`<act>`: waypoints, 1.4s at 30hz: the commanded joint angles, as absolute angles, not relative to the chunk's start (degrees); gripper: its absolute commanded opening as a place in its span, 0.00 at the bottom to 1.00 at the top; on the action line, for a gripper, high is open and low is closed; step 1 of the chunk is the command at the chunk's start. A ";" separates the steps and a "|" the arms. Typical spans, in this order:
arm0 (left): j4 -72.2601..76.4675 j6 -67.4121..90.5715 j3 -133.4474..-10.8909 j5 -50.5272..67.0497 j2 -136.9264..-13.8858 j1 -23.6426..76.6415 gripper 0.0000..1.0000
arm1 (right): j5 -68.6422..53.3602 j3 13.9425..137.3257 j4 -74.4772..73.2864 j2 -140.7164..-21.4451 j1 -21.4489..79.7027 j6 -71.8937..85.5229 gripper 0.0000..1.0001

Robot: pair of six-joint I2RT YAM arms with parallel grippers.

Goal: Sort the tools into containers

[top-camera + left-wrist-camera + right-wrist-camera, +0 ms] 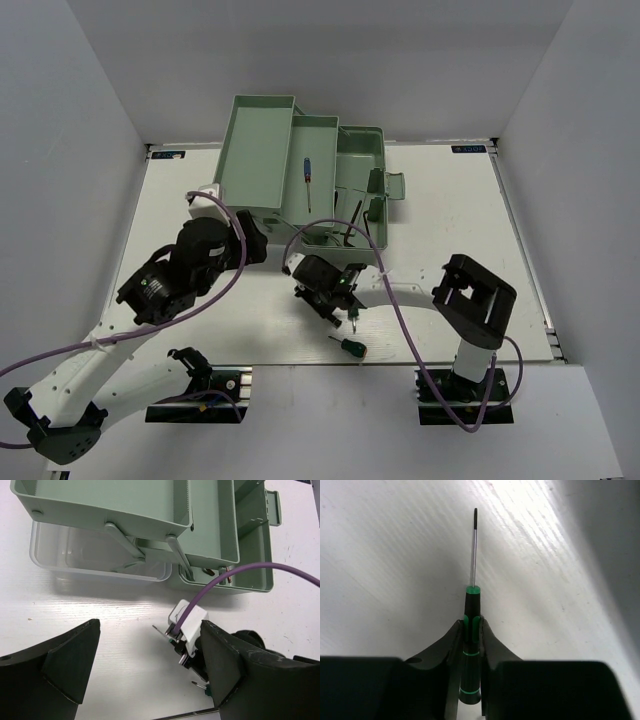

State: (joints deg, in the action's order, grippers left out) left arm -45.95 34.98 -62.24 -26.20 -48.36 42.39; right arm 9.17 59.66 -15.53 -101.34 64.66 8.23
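The mint-green toolbox point(262, 150) stands open at the back, trays fanned out. A blue-handled screwdriver point(308, 178) lies in the middle tray, and dark hex keys point(350, 232) lie in the base. My right gripper point(345, 300) is shut on a thin black-and-green screwdriver point(473, 605), shaft pointing away over the table; in the wrist view the gripper point(472, 627) clamps its handle. A stubby green-handled screwdriver point(350, 346) lies near the front edge and also shows in the left wrist view point(200, 685). My left gripper point(252, 245) point(150, 655) is open and empty, in front of the toolbox.
A translucent container stands on the table under the upper tray point(100, 505) on the toolbox's left side. The right wrist's white block and purple cable point(187, 622) sit between my left fingers' line of sight and the table; a thin shaft point(161, 631) pokes out beside it.
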 commanded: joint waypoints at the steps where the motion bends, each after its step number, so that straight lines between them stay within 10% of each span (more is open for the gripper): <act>1: -45.88 35.42 -61.35 -25.31 -47.46 42.36 0.91 | 8.10 56.86 -19.07 -103.01 66.01 8.52 0.14; 11: -44.74 35.42 -55.73 -15.91 -48.69 42.36 0.91 | -17.39 69.77 -28.38 -91.77 59.51 6.15 0.00; 20: -39.57 36.74 -47.39 -5.73 -45.70 42.36 0.83 | -1.42 80.76 -31.91 -81.21 50.98 -2.08 0.00; 30: -33.40 33.57 -47.90 6.23 -55.89 44.64 0.26 | 1.42 104.08 -26.62 -101.15 40.70 9.30 0.00; 34: -32.17 30.59 -48.52 10.37 -59.49 46.84 0.35 | -2.46 114.60 -28.83 -110.55 37.97 13.70 0.00; 35: -32.17 29.28 -49.21 10.37 -60.98 47.37 0.52 | -3.42 115.57 -28.83 -113.35 37.36 14.15 0.00; 40: -31.65 24.18 -52.38 14.15 -66.96 51.41 0.75 | -10.44 116.55 -29.09 -114.70 35.16 14.50 0.54; 42: -30.86 21.90 -53.78 15.64 -69.42 52.73 0.78 | -13.52 116.28 -29.00 -112.87 33.58 14.50 0.59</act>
